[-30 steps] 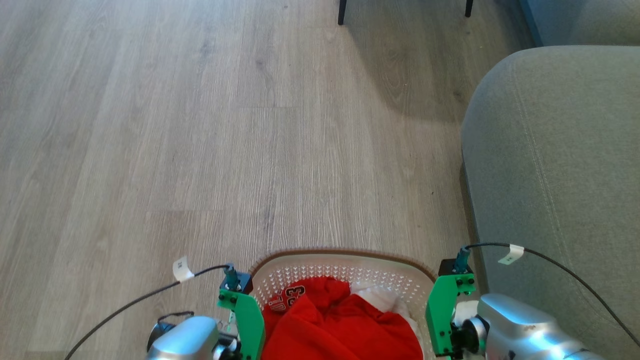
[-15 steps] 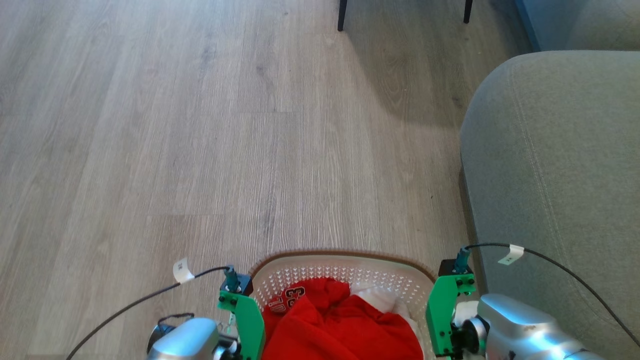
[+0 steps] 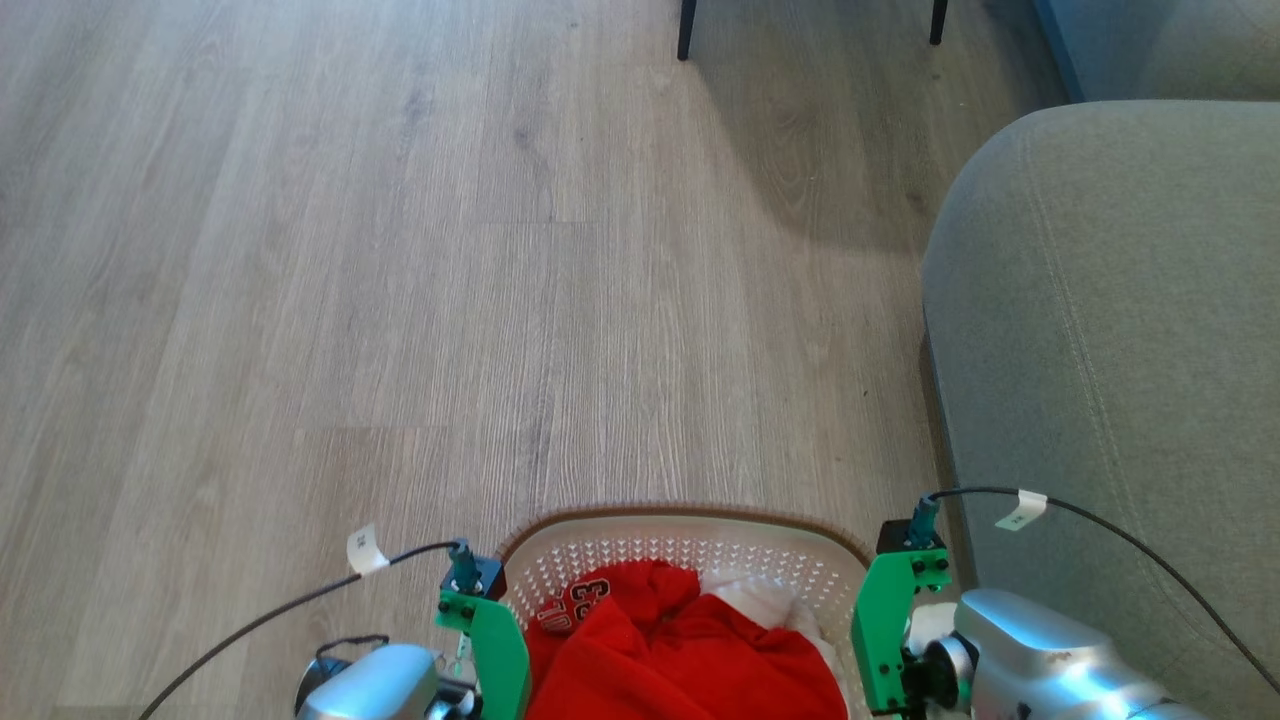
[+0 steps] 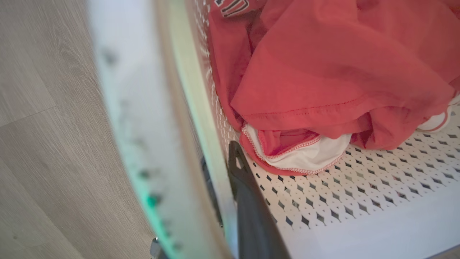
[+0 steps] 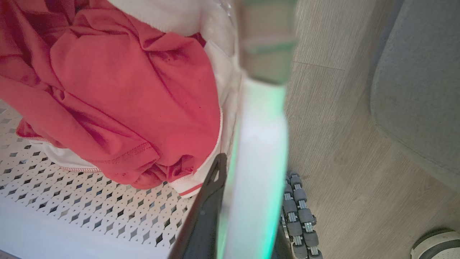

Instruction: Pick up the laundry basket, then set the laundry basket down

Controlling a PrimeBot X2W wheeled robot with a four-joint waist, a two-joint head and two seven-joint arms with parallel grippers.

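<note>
I see the laundry basket [image 3: 690,545] at lower centre as smooth white perforated plastic with a brown woven-look rim, matt red cloth [image 3: 680,650] inside; the floor [image 3: 400,300] looks matt grained wood, the sofa [image 3: 1100,300] at right grey woven fabric

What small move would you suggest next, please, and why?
Probably lower the laundry basket level onto the floor, clear of the sofa: left end effector and right end effector each pinch a side wall, and clothes load it.
</note>
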